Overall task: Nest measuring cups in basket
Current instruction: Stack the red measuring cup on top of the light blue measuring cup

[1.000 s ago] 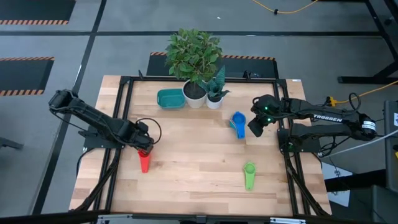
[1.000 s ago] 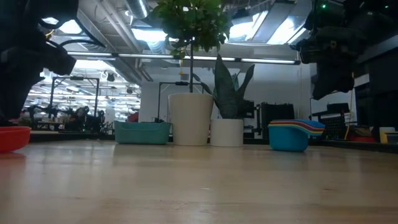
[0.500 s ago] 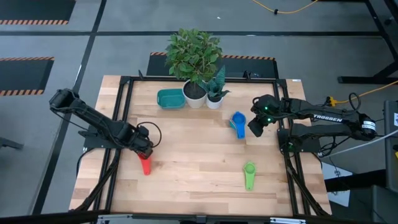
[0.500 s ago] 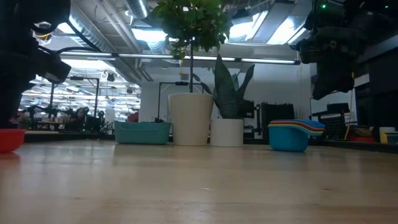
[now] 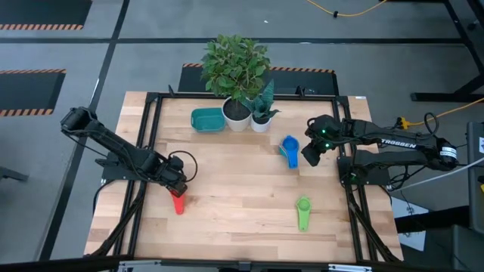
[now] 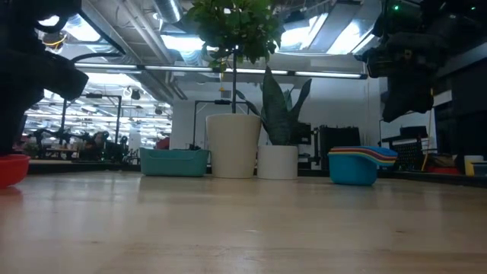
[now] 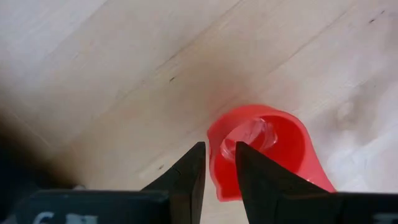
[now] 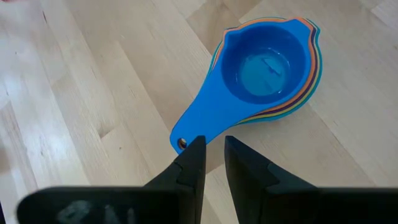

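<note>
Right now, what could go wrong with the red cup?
The left gripper has only the red cup's thin rim between its fingers, so the cup could slip or tip when lifted. The nested stack and the basket are far across the table, so a weak grip might drop it on the way.
</note>
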